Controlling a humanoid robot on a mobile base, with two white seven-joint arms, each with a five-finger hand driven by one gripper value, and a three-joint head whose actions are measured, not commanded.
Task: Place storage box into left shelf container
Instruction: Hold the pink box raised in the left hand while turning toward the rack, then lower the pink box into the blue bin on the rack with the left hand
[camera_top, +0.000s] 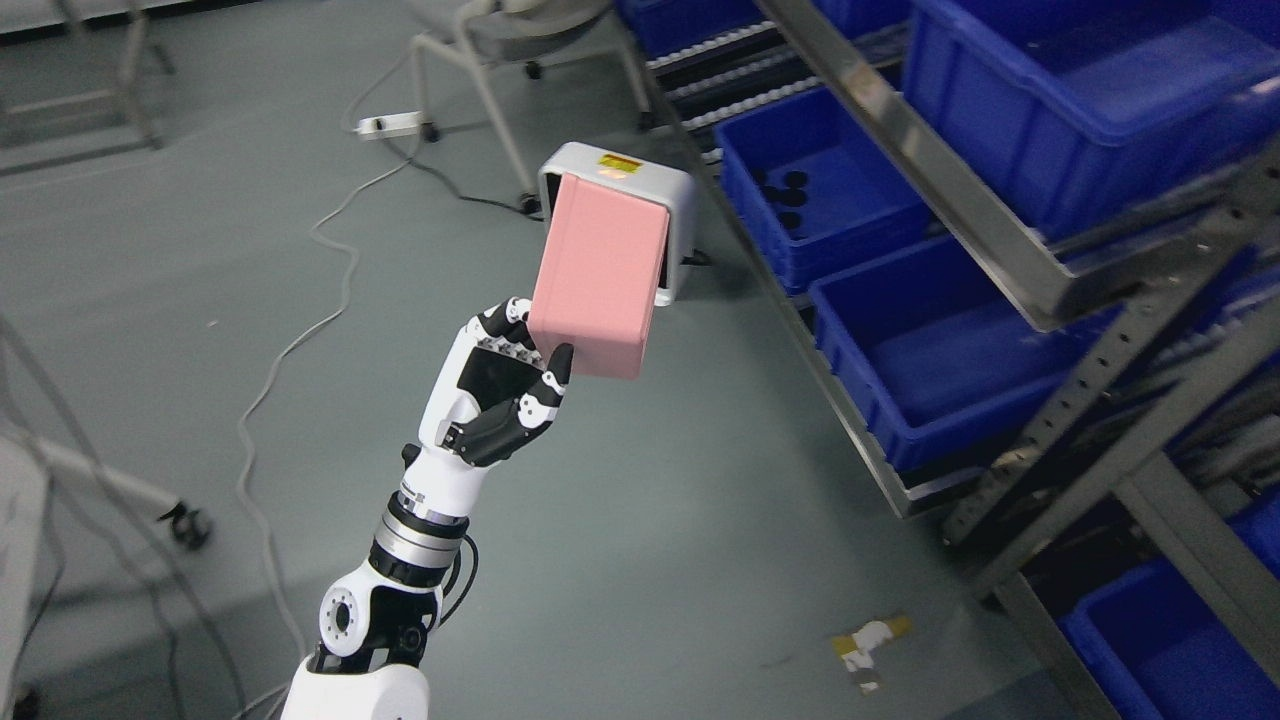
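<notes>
A pink storage box (598, 275) is held up in the air over the grey floor. My left hand (505, 375) is shut on its lower left end, thumb on the near face and fingers behind it. The box tilts up and to the right. A metal shelf (1010, 250) with several blue containers stands at the right. The nearest open container (930, 350) is to the right of the box, with another (810, 180) behind it that holds a few black round parts. My right arm is out of view.
A white boxy device (640, 180) stands on the floor behind the pink box. White cables (300, 340) and a power strip (395, 124) lie on the floor at the left. A chair base (480, 60) is at the back. Tape scraps (868, 645) lie at the front.
</notes>
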